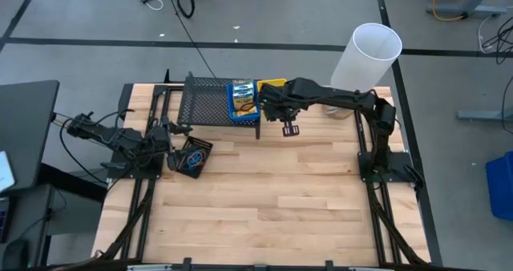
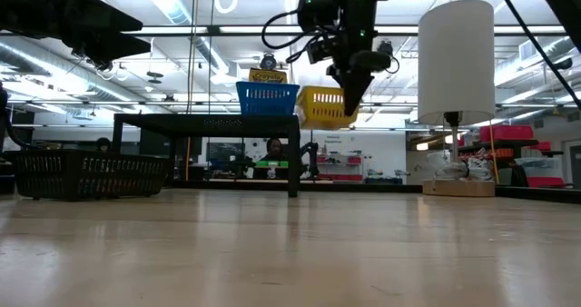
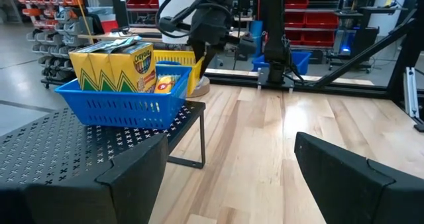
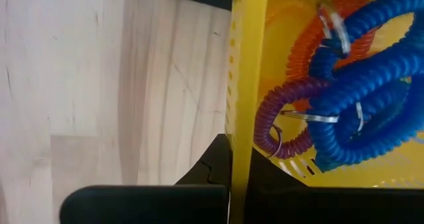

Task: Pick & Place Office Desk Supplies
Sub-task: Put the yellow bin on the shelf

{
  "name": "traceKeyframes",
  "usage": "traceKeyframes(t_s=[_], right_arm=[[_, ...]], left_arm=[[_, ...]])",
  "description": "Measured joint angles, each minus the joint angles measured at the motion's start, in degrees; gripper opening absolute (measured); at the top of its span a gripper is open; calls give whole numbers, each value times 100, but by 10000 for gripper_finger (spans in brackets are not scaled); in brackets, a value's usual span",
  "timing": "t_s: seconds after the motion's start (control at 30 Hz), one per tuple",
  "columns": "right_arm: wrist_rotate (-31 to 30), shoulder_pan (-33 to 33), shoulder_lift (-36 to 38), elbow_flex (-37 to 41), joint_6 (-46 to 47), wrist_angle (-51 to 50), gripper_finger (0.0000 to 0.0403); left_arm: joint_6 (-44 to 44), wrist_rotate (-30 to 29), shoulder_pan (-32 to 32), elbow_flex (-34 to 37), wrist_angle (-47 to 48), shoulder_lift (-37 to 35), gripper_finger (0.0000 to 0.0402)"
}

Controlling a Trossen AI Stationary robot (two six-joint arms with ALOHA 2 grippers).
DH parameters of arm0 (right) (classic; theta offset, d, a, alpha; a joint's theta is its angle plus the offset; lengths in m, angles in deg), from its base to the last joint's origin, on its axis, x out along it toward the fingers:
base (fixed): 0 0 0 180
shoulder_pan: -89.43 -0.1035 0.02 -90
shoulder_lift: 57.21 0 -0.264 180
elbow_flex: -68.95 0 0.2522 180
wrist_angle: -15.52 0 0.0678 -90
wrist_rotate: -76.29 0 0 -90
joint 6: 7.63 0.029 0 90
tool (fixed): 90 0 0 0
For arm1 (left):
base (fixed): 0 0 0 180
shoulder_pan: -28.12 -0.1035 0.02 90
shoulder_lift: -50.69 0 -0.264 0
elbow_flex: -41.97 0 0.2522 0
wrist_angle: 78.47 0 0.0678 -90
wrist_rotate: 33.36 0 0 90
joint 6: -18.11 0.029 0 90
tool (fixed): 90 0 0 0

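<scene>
High view shows your right gripper (image 1: pixel 276 103) with fingers clamped on the yellow plastic bin (image 1: pixel 272 85) of coiled loops (image 4: pixel 351 91), beside the blue bin (image 1: pixel 241 99) already on the rack (image 1: pixel 210 103); left gripper (image 1: pixel 178 131) open near the black bin (image 1: pixel 192 156), not yet placed
</scene>
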Motion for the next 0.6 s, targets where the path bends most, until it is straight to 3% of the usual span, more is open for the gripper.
traceKeyframes(t_s=[0.6], right_arm=[[187, -290, -2, -2, 110, 424, 0]], left_arm=[[68, 0, 1, 0, -68, 0, 335]])
